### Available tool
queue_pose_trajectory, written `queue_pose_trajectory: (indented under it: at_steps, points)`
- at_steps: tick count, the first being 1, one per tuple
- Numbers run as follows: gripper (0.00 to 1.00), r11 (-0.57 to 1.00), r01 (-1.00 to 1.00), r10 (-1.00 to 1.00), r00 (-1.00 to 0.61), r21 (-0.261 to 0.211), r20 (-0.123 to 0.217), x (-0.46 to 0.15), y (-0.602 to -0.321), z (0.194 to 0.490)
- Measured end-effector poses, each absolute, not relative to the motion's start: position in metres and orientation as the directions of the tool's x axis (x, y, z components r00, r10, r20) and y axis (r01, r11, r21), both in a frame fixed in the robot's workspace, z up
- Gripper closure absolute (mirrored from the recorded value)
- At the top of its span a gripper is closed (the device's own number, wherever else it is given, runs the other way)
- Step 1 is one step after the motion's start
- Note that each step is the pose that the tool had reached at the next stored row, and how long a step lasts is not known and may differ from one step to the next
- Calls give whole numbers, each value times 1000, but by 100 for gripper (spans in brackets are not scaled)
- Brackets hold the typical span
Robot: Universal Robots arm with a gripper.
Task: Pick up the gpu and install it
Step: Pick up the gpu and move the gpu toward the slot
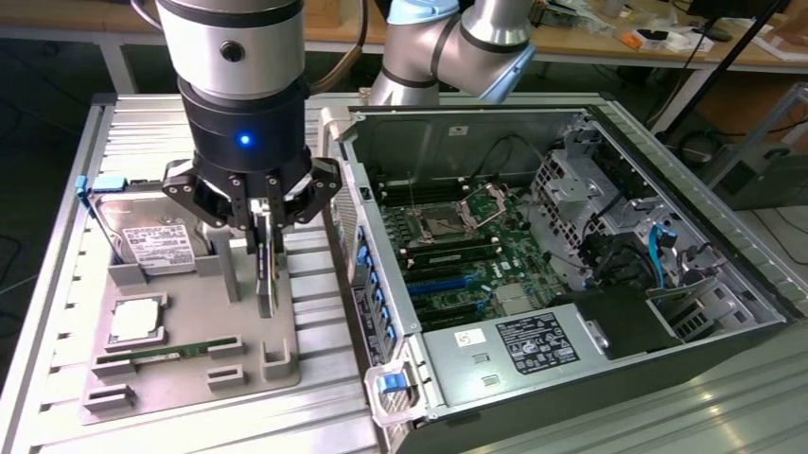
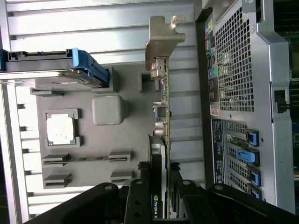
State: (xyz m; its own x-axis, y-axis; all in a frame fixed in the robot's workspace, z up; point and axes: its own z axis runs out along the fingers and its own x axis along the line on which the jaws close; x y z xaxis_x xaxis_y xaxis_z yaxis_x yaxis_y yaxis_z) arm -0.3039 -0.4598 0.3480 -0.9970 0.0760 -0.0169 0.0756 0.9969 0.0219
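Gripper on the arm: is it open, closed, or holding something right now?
Gripper: closed on the thin flat gpu card with the silver end bracket, which stands on edge.

The thin, flat gpu card (image 1: 265,279), a tan-green circuit board with a black fan housing on one face and a silver end bracket (image 2: 161,42), is standing on edge, being pinched by the black gripper (image 1: 265,227) over the grey holder tray (image 1: 170,374).
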Motion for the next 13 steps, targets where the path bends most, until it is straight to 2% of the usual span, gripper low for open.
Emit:
queue_pose_trajectory:
  at_steps: [13]
  points:
    - [73,997,76,76,-997,22,-17,-304,-460,353]
